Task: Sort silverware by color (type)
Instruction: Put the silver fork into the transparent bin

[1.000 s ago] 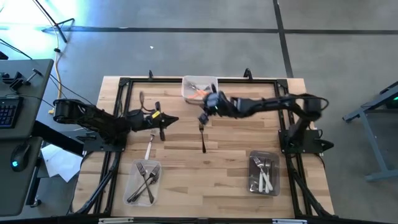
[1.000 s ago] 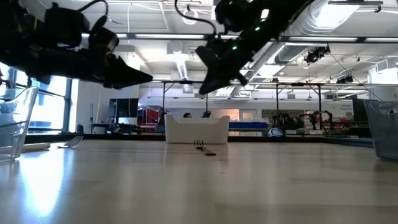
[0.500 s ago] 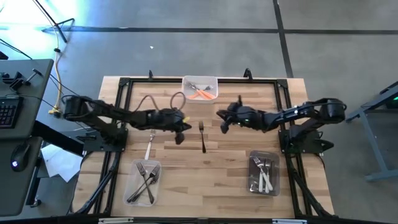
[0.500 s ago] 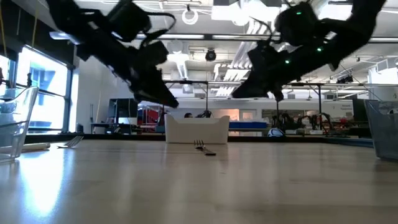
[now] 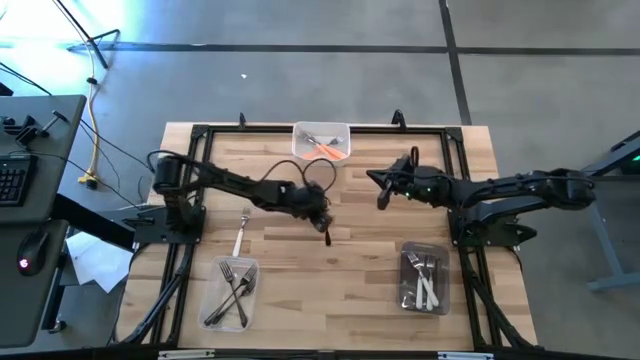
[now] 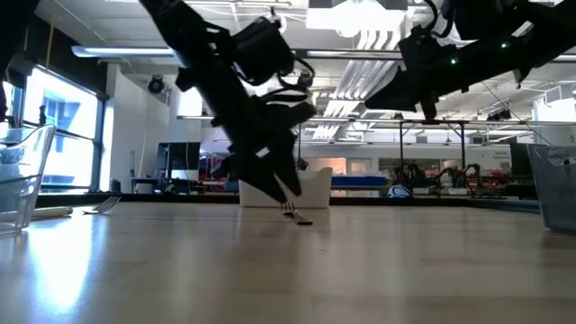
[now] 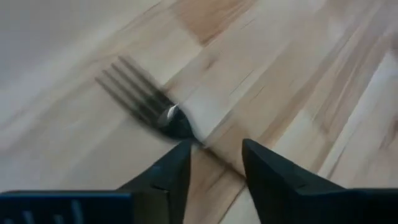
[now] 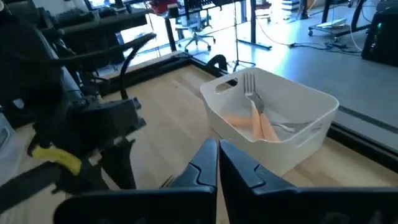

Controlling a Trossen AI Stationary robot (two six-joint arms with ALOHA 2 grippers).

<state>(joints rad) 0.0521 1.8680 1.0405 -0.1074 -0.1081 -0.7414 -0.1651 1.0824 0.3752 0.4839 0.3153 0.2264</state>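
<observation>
Light wood desk (image 5: pixel 370 250), black frame, grey floor around. Big bright room behind, ceiling lights, windows.

Dark fork (image 5: pixel 326 228) lies flat mid-desk, tines (image 7: pixel 134 93) metal, thin dark handle. White-handled fork (image 5: pixel 240 236) lies alone, near left tray.

Left pincer (image 5: pixel 322 215) low over dark fork, fingers (image 7: pixel 168 174) spread, one each side of handle. Right pincer (image 5: pixel 380 198) up in air, pressed together, holding nothing.

White bin (image 5: pixel 322 141) at far edge: orange forks (image 8: pixel 258 124). Clear tray (image 5: pixel 230 291) near left: metal forks. Dark grey tray (image 5: pixel 424 278) near right: white-handled forks.
</observation>
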